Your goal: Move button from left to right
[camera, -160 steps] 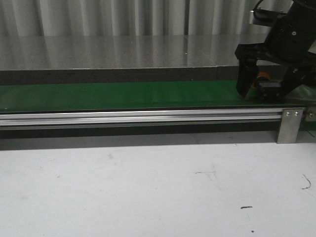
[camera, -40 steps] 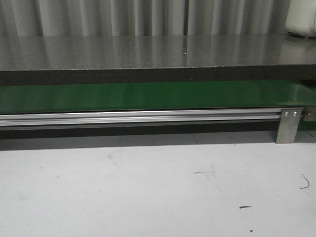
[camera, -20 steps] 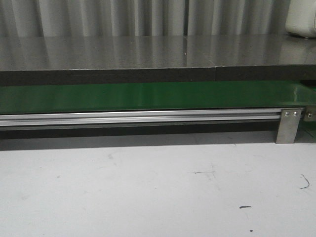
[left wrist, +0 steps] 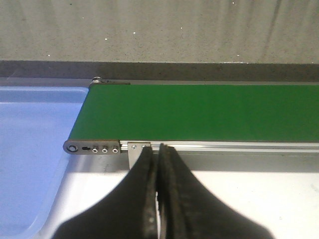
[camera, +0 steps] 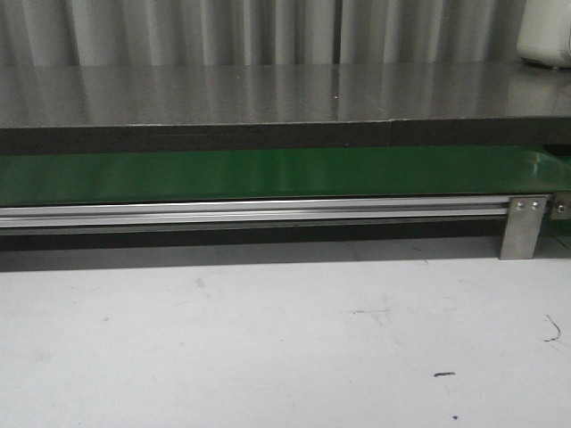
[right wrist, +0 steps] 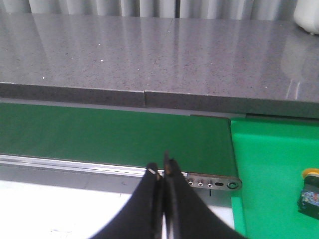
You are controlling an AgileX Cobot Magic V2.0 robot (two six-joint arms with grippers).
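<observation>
The button, orange cap on a black body, lies in the bright green tray past the belt's right end, seen only at the edge of the right wrist view. My right gripper is shut and empty, over the belt's near rail, apart from the button. My left gripper is shut and empty, above the rail near the belt's left end. The green belt runs bare across the front view, where neither gripper nor the button shows.
A blue tray sits past the belt's left end. A grey stone counter rises behind the belt, with a white object at its right. An aluminium rail and bracket front the belt; the white table lies before it.
Four seconds ago my right gripper stood around the button at the belt's right end in the front view. It has since left that view. Nothing differs over the last second.
</observation>
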